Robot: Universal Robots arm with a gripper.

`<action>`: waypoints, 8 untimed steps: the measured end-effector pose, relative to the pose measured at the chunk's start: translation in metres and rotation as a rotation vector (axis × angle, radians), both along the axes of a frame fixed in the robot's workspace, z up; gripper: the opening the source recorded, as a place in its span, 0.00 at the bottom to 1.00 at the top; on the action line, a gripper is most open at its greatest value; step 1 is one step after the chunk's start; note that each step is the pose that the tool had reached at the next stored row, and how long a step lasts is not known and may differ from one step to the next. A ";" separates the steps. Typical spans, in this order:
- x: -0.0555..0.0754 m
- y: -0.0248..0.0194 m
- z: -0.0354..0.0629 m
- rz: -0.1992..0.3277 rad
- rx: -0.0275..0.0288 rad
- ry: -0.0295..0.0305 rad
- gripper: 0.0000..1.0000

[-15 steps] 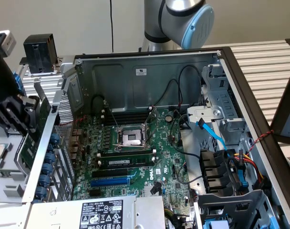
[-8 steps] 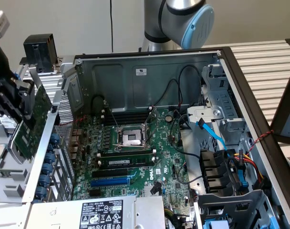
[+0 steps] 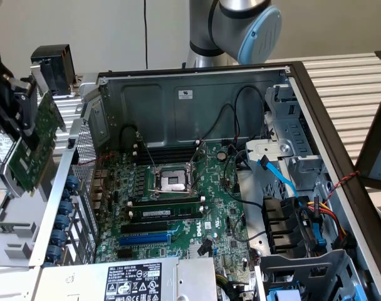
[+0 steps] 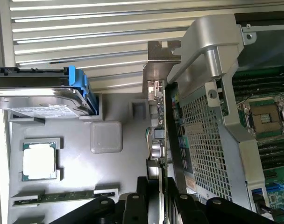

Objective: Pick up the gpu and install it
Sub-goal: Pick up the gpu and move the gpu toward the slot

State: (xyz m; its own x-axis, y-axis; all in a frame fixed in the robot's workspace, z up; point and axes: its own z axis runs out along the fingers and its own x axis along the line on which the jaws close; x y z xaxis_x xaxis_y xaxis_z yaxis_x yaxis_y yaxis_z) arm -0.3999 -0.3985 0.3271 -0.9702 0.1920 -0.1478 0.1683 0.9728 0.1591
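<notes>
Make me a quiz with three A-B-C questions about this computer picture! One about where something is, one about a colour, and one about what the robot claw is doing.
1. Where is the gpu?
A. outside the case, on the exterior view's left
B. plugged in inside it
C. lying flat inside it

2. What colour is its board?
A. red
B. green
C. white

3. What is the gripper doing?
A. open and empty
B. resting on the case
C. shut on the gpu

Answers:
1 A, it hangs tilted beside the case wall.
2 B, the card's face is green.
3 C, the card's edge is pinched in it.
</notes>
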 end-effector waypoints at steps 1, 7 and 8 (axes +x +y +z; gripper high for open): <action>0.000 -0.0001 0.0048 0.000 0.0000 0.0000 0.27; 0.001 -0.0012 0.0316 0.000 0.0000 0.0003 0.27; 0.002 -0.0015 0.0365 0.000 0.0000 0.0007 0.27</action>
